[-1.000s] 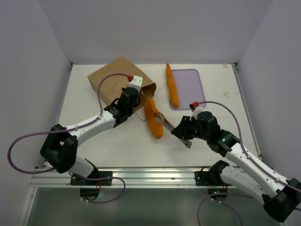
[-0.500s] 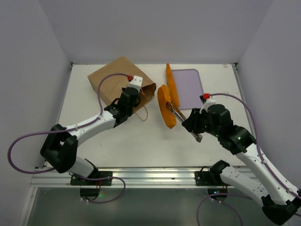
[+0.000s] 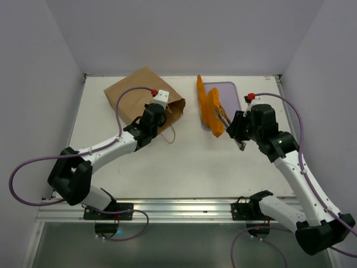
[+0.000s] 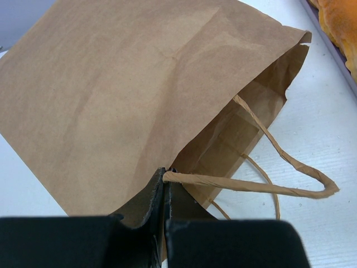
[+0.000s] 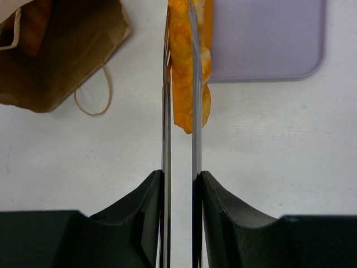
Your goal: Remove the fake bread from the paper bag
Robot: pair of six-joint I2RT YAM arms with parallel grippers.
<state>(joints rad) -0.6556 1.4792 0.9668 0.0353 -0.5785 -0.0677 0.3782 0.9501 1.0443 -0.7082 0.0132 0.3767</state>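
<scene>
So, R gripper (image 5: 179, 184) squeezes tongs (image 5: 165, 111) clamping a bread loaf (image 5: 181, 72) over tray (image 5: 268, 39) edge.
L gripper (image 4: 166, 187) jaws pinched on paper bag (image 4: 111, 84) cord handle (image 4: 245, 187).

**Left arm** (image 3: 106, 146): white link shells, black joint housings, black shoulder block.
**Right arm** (image 3: 290, 167): same build and colours.
**Left cable** (image 3: 118, 111), **right cable** (image 3: 300, 120): lavender-purple, one per arm, loosely looped.
**Red caps** (image 3: 154, 91): one small cap on each white wrist block.
**Left claw** (image 4: 166, 178): two matte black fingers with flat inner faces.
**Right claw** (image 5: 179, 178): matte black fingers with curved outer shoulders.
</scene>
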